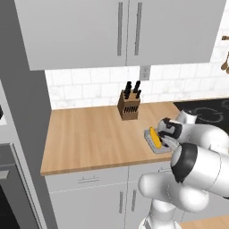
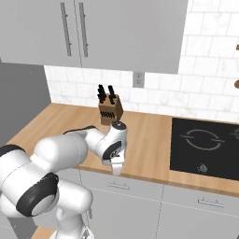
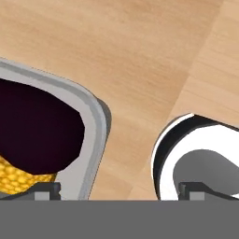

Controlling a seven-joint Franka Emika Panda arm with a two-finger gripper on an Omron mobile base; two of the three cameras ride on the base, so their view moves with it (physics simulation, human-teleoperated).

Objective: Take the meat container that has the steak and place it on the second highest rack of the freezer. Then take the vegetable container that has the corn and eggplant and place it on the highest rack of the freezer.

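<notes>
Here, the vegetable container (image 1: 156,142), a shallow grey rectangular tray with a raised rim, sits on the light wooden desk (image 1: 96,136) near its front edge, toward three to four o'clock of the desk surface in the left base view. The corn (image 1: 154,137), a bright yellow cob, lies across it. In the hand view the tray's rounded grey corner (image 3: 91,126) shows at nine o'clock, with a dark purple rounded lump (image 3: 37,135) inside it lying over the yellow kernels (image 3: 16,179). The robot's hand (image 3: 119,190) hangs just above the tray, its two dark finger tips (image 3: 44,189) spread wide, one over the tray and the other over a white, black-rimmed thing, pinching nothing. At eleven o'clock from the tray, well apart, stands a brown wooden knife block (image 1: 129,106) with black handles. A black glass cooktop (image 2: 205,147) lies at three o'clock of the desk.
</notes>
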